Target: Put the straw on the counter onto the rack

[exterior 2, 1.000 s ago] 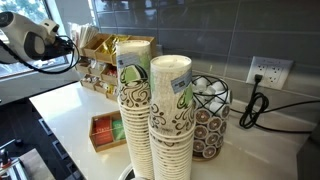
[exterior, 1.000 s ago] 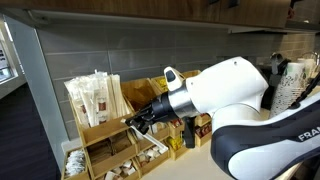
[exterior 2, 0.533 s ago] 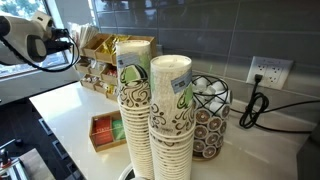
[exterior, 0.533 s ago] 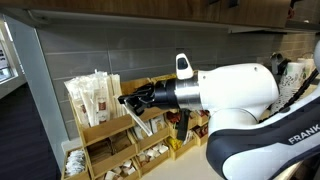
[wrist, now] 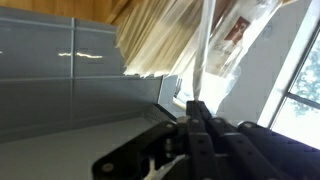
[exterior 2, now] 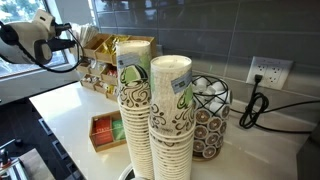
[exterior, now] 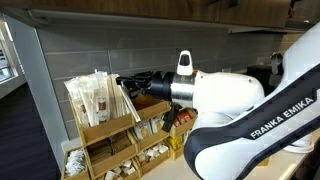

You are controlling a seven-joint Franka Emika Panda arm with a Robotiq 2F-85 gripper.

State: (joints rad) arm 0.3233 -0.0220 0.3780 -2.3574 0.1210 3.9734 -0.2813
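Here the gripper [wrist: 196,108] pinches a thin white straw [wrist: 203,55] just beside the top bin of the rack [exterior: 103,132].

Rack [exterior: 100,130]: light wood, stepped open bins.
Counter [exterior 2: 66,110]: pale, flat.
Straw [wrist: 202,50]: thin, white, near upright (pinched by the gripper [wrist: 195,106]).
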